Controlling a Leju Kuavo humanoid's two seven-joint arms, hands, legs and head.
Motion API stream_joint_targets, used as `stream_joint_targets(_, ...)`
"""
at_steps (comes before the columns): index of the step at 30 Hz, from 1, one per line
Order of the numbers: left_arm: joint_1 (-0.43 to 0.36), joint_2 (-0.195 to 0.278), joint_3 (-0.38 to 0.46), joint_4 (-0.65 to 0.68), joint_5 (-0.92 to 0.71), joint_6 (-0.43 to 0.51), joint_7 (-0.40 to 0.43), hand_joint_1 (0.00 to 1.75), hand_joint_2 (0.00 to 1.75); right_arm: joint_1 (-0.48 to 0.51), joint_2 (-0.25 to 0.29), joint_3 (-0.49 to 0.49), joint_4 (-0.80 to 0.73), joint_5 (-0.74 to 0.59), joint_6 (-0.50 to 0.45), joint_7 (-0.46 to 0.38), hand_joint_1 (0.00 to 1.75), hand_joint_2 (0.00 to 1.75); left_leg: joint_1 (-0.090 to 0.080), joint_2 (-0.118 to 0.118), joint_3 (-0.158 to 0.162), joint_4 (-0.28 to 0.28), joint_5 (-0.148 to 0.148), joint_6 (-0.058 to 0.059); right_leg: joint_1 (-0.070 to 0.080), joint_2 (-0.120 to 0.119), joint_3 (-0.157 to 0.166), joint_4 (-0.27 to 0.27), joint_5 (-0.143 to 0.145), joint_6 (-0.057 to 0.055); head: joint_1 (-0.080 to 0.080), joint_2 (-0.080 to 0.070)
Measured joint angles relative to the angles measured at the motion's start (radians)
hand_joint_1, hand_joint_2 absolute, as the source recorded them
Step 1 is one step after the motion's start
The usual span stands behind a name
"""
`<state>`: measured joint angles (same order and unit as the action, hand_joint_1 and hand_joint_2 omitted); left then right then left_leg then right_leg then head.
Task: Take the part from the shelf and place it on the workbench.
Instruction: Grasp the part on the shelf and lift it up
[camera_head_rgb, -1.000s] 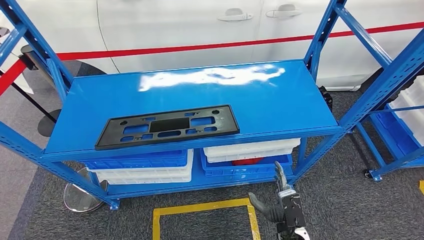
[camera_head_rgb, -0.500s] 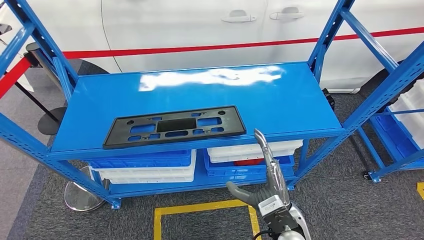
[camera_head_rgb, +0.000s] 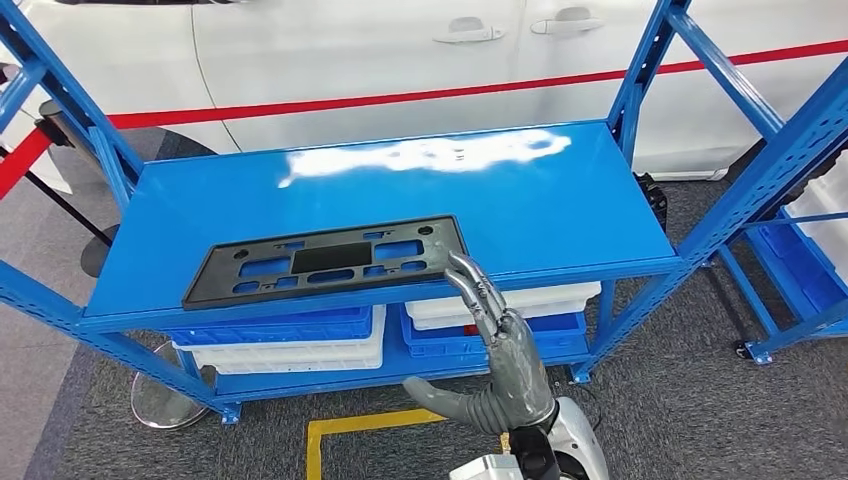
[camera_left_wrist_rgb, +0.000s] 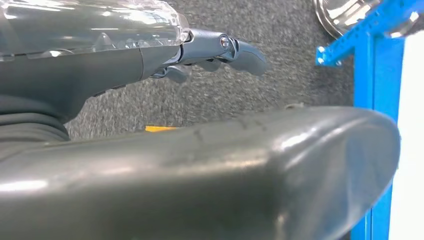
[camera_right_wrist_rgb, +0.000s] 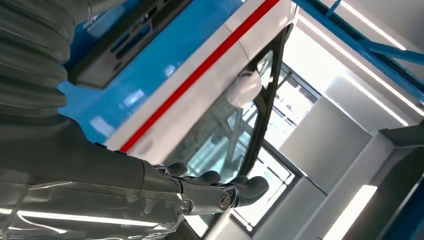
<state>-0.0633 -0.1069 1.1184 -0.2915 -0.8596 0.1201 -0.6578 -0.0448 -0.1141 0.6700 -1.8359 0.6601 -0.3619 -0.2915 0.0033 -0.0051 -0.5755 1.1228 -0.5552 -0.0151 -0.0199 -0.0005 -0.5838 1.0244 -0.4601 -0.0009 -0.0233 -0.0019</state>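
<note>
Right hand (camera_head_rgb: 495, 360): raised in front of the shelf, fingers (camera_head_rgb: 478, 290) spread apart and extended upward, thumb out to the side, nothing held. The fingertips overlap the shelf's front edge in the head view, just below the part's right end; whether they touch it cannot be told.

Left hand (camera_left_wrist_rgb: 215, 50): hangs low over the grey carpet (camera_left_wrist_rgb: 280, 30), fingers loosely extended, holding nothing.

Part (camera_head_rgb: 325, 261): a flat black rectangular frame with cut-out openings, lying flat on the top shelf (camera_head_rgb: 560, 215) along its front edge, left of centre. Its right end sits just above and beside the right hand's fingertips; its left end is well apart from that hand.

Step in hand, as judged: the reach toward the part, grasp not yet made.

Next move, as judged: the right hand has to close over the part's near right end at the shelf's front edge, the thumb under or against the rim, then lift it free. The part is long and thin, so a grip at one end may let it tilt.

Surroundings: blue and white bins (camera_head_rgb: 290, 335) on the lower shelf; a white car (camera_head_rgb: 400, 50) behind; yellow floor marking (camera_head_rgb: 350, 425) near the robot.
</note>
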Motion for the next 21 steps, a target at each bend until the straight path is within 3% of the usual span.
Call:
stream_joint_targets(2,-0.003,-0.001,-0.021,0.001,0.006,0.008,-0.007,0.0,0.0,-0.032,0.001,0.033,0.006,0.15,-0.052,0.024,0.0,1.75,0.008,0.001,-0.081,0.148,-0.049,-0.018,-0.003,-0.002,0.007,-0.004,-0.003,-0.012,-0.001,0.0)
stream_joint_targets(3,-0.004,-0.001,-0.028,0.002,0.008,0.011,-0.008,0.0,0.0,-0.045,0.001,0.043,0.012,0.195,-0.068,0.032,0.0,1.75,0.009,0.001,-0.092,0.154,-0.032,-0.019,-0.003,-0.001,0.008,-0.003,-0.005,-0.012,-0.001,0.0)
stream_joint_targets(5,-0.006,-0.001,-0.04,0.002,0.009,0.014,-0.011,0.0,0.0,-0.072,0.001,0.064,0.026,0.259,-0.091,0.047,0.0,1.75,0.011,0.001,-0.045,0.029,0.051,-0.017,-0.005,0.001,0.015,-0.001,-0.01,-0.006,-0.001,0.0)
stream_joint_targets(6,-0.009,-0.001,-0.045,0.003,0.009,0.015,-0.013,0.0,0.0,-0.088,0.001,0.077,0.033,0.287,-0.1,0.058,0.0,1.75,0.009,0.001,-0.018,-0.036,0.078,-0.014,-0.004,0.002,0.018,0.0,-0.013,-0.002,-0.001,0.0)
stream_joint_targets(8,-0.013,-0.002,-0.056,0.005,0.008,0.017,-0.015,0.0,0.0,-0.121,0.002,0.112,0.05,0.335,-0.115,0.086,0.0,1.75,0.006,-0.001,0.006,-0.099,0.095,-0.002,-0.001,0.003,0.018,-0.001,-0.013,0.01,-0.001,0.0)
stream_joint_targets(11,-0.016,-0.005,-0.067,0.008,0.008,0.02,-0.017,0.0,0.0,-0.164,0.004,0.169,0.085,0.391,-0.133,0.137,0.0,1.75,0.005,-0.003,0.006,-0.108,0.099,0.019,0.0,0.003,0.016,-0.002,-0.015,0.027,0.0,0.0)
stream_joint_targets(13,-0.019,-0.007,-0.078,0.008,0.006,0.023,-0.017,0.0,0.0,-0.191,0.005,0.199,0.125,0.429,-0.149,0.166,0.0,1.75,0.007,-0.002,0.008,-0.115,0.104,0.035,-0.001,0.002,-0.009,0.054,-0.051,0.033,0.001,0.0)
stream_joint_targets(15,-0.024,-0.008,-0.087,0.009,0.003,0.027,-0.017,0.0,0.0,-0.21,0.008,0.222,0.173,0.468,-0.165,0.187,0.0,1.75,0.003,-0.001,0.008,-0.116,0.105,0.044,-0.001,0.002,-0.072,0.183,-0.113,0.033,0.001,0.0)
stream_joint_targets(16,-0.026,-0.008,-0.091,0.01,0.002,0.028,-0.017,0.0,0.0,-0.217,0.01,0.231,0.197,0.487,-0.172,0.194,0.0,1.75,0.0,-0.001,0.007,-0.116,0.104,0.046,-0.001,0.002,-0.104,0.244,-0.133,0.033,0.001,0.0)
stream_joint_targets(17,-0.026,-0.009,-0.095,0.011,0.0,0.028,-0.017,0.0,0.0,-0.222,0.013,0.24,0.221,0.506,-0.179,0.201,0.0,1.75,-0.003,-0.002,0.008,-0.115,0.103,0.048,0.0,0.001,-0.125,0.279,-0.137,0.031,0.001,0.0)
stream_joint_targets(18,-0.026,-0.009,-0.099,0.012,-0.001,0.029,-0.017,0.0,0.0,-0.227,0.017,0.246,0.242,0.525,-0.186,0.207,0.0,1.75,-0.006,-0.002,0.009,-0.114,0.102,0.049,0.001,0.001,-0.127,0.277,-0.12,0.028,0.001,0.0)
stream_joint_targets(19,-0.027,-0.011,-0.104,0.012,-0.002,0.029,-0.017,0.0,0.0,-0.234,0.022,0.252,0.265,0.545,-0.194,0.214,0.0,1.75,-0.009,-0.003,0.012,-0.114,0.101,0.05,0.004,0.001,-0.111,0.235,-0.086,0.022,0.001,0.0)
stream_joint_targets(21,-0.029,-0.015,-0.112,0.014,-0.005,0.03,-0.017,0.0,0.0,-0.253,0.037,0.263,0.319,0.583,-0.211,0.227,0.0,1.75,-0.013,-0.003,0.016,-0.112,0.097,0.049,0.013,0.001,-0.048,0.097,-0.016,0.004,0.0,0.0)
